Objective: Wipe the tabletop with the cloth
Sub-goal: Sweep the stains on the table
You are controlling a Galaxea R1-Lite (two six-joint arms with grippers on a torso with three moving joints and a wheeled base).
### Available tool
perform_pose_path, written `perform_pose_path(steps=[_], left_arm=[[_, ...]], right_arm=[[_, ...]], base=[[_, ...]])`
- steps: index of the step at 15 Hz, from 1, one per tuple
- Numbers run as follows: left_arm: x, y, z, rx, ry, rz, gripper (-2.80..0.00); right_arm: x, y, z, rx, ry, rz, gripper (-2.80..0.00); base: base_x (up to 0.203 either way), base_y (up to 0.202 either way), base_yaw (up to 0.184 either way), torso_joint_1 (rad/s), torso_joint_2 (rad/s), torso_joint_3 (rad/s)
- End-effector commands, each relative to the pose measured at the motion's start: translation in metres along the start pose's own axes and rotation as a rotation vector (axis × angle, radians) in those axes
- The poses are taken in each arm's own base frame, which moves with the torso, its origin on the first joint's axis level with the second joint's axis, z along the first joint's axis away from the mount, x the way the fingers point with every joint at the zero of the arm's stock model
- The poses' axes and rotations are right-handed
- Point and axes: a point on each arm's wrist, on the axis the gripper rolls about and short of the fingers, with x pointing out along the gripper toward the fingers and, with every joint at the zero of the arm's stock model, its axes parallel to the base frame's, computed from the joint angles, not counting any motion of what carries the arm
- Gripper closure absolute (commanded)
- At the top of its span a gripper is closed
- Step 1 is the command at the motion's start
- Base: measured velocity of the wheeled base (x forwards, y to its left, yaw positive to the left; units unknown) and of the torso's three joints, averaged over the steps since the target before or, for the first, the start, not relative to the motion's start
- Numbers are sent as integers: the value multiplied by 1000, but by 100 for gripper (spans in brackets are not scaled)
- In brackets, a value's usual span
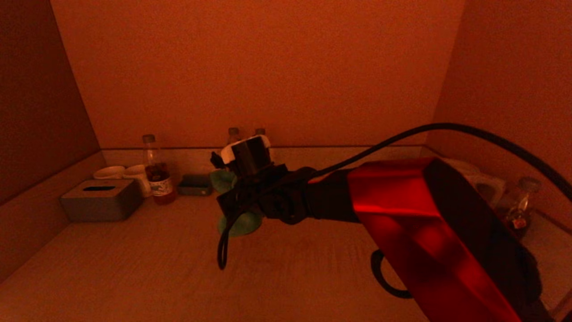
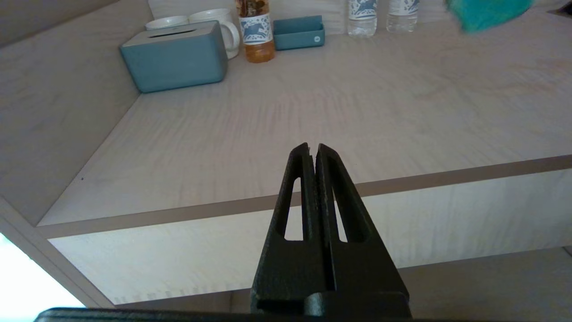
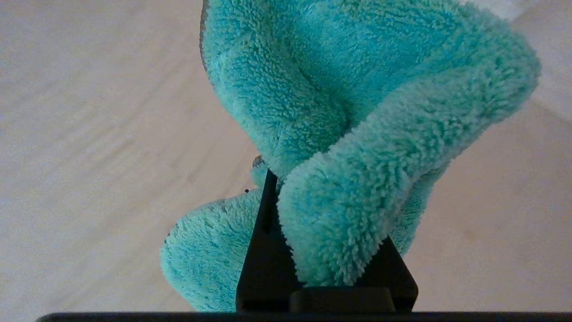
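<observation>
Right hand (image 3: 286, 201) clamps the cloth (image 3: 357, 112) above the tabletop (image 3: 89, 134).

The pale wood tabletop (image 2: 339, 107) carries a tissue box (image 2: 176, 56), two mugs (image 2: 214, 22), bottles (image 2: 255, 31) and a small tray (image 2: 298, 33).

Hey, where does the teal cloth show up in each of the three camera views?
Head view: cloth hangs under the right gripper, mid-picture.
Left wrist view: cloth at the top right corner, above the tabletop.
Right wrist view: cloth fills the centre, clamped in the gripper.
Shared landmark: the pale wood tabletop.
</observation>
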Motion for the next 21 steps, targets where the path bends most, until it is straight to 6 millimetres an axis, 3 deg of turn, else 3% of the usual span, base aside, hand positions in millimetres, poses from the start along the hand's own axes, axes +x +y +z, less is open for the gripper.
perform_pose_path(steps=[1, 4, 9, 13, 16, 21], left_arm=[[0, 0, 0, 0, 0, 0, 0], [0, 0, 0, 0, 0, 0, 0], [0, 0, 0, 0, 0, 0, 0], [0, 0, 0, 0, 0, 0, 0], [0, 0, 0, 0, 0, 0, 0], [0, 0, 0, 0, 0, 0, 0]], right_arm=[[17, 5, -12, -4, -2, 5, 0], [33, 33, -27, -27, -10, 47, 0], [37, 60, -35, -51, -19, 90, 0], [37, 72, -38, -62, -15, 109, 0], [31, 102, -43, -93, -9, 162, 0], [34, 120, -55, -115, 14, 190, 0]], base=[[0, 0, 0, 0, 0, 0], [0, 0, 0, 0, 0, 0], [0, 0, 0, 0, 0, 0], [0, 0, 0, 0, 0, 0], [0, 0, 0, 0, 0, 0], [0, 0, 0, 0, 0, 0]])
